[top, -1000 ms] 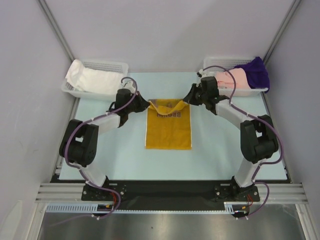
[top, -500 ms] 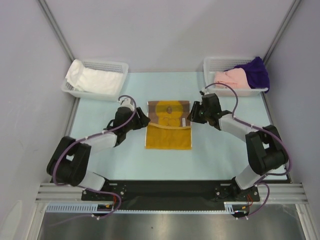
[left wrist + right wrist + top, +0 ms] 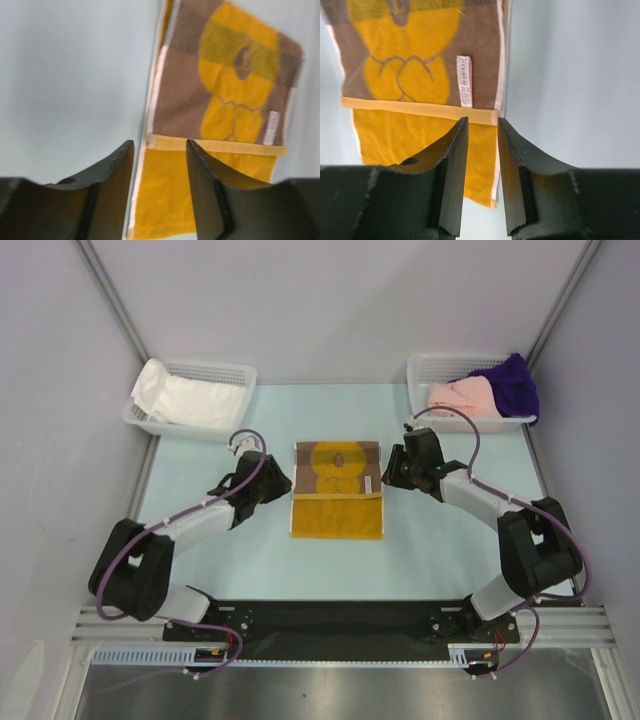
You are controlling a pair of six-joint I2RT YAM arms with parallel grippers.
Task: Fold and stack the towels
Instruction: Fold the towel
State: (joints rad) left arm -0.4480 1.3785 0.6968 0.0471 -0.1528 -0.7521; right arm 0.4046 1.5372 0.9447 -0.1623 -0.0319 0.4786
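- Towel, brown and yellow, lies part-folded flat in the middle of the worktop.
- Left fingers and right fingers are both parted, holding nothing.
- Looks soft, floppy and light, I'd guess; pinch the near corners.

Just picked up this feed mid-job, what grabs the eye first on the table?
The mustard towel lies flat mid-table, its far part folded over to show a brown side with a yellow print. The left gripper and right gripper sit at its two sides, jaws open, holding nothing. At the far corners, a white towel lies in the left basket, a pink towel and purple towel in the right basket.
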